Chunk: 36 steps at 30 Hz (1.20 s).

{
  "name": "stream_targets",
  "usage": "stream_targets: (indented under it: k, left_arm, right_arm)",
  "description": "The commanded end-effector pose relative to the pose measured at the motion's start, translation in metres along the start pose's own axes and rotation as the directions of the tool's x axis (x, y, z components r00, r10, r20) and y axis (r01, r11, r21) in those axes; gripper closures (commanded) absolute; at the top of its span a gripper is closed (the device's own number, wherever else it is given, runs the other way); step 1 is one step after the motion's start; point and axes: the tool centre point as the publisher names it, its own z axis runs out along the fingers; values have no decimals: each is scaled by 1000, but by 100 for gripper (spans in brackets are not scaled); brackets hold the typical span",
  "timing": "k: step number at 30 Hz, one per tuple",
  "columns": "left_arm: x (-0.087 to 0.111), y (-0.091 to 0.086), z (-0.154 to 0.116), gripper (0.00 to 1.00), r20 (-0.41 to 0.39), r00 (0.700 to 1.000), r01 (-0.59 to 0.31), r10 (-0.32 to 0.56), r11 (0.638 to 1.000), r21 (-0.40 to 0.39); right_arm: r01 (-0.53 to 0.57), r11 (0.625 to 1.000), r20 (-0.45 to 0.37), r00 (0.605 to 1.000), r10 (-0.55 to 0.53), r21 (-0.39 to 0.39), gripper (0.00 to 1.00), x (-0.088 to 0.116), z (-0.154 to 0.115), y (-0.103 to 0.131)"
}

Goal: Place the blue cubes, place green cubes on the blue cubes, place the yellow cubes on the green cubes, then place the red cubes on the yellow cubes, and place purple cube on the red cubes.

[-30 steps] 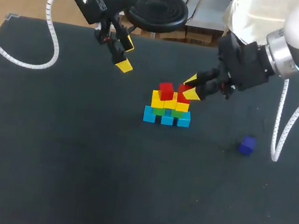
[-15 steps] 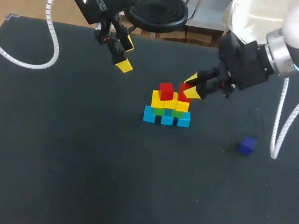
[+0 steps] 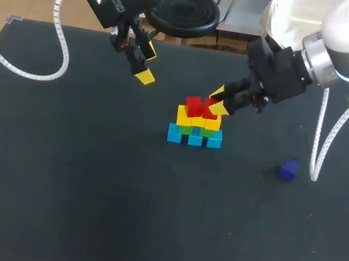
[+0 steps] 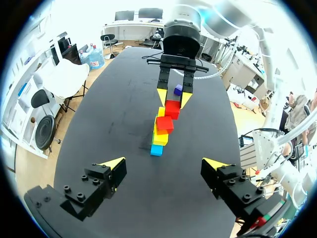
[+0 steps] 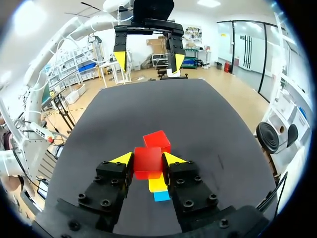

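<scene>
Right claw (image 3: 218, 103) grips a red cube (image 5: 147, 166) by opposite flat faces (likely light, rigid, smooth) over the stack (image 3: 196, 129); left claw (image 3: 146, 62) wide, empty.

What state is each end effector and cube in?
Left end effector: open, empty.
Right end effector: shut on second red cube.
Second red cube: gripped over the yellow cubes.
First red cube: resting on yellow cubes.
Purple cube: lying on table, unstacked.
</scene>
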Motion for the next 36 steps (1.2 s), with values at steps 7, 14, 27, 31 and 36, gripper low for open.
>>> stream_targets:
  k: [7, 14, 27, 31, 36]
  left_arm:
    - [1, 0, 0, 0, 3, 1000, -2, 2, 1000, -2]
    - [1, 0, 0, 0, 3, 1000, -2, 2, 1000, -2]
    - [1, 0, 0, 0, 3, 1000, -2, 2, 1000, -2]
    - [1, 0, 0, 0, 3, 1000, -2, 2, 1000, -2]
    - [1, 0, 0, 0, 3, 1000, -2, 2, 1000, -2]
  right_arm:
    - [3, 1000, 8, 1000, -3, -7, 100, -3, 2, 4]
    - [-11, 1000, 8, 1000, 11, 8, 100, -1, -1, 8]
    - [-25, 1000, 9, 1000, 25, 2, 100, 4, 3, 3]
    - [-27, 1000, 8, 1000, 27, -1, 100, 5, 3, 0]
    - [-26, 1000, 10, 1000, 26, 2, 100, 4, 2, -3]
